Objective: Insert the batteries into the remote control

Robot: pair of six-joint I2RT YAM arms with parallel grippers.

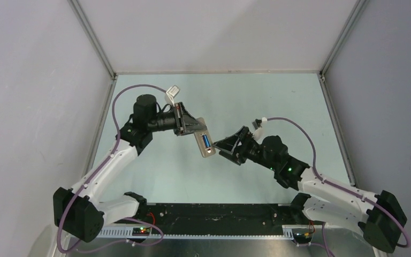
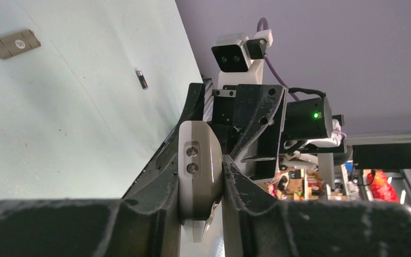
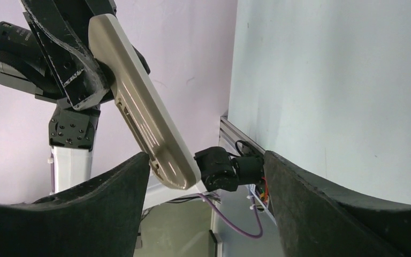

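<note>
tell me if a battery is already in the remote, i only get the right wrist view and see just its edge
observer: yes, the top view shows a blue battery sitting in the slot of the remote.
operator: where's the other one
observer: a dark battery lies on the table in the left wrist view, with nothing touching it.
operator: and the cover
observer: a flat tan piece, likely the cover, lies on the table too, apart from that battery.
</note>
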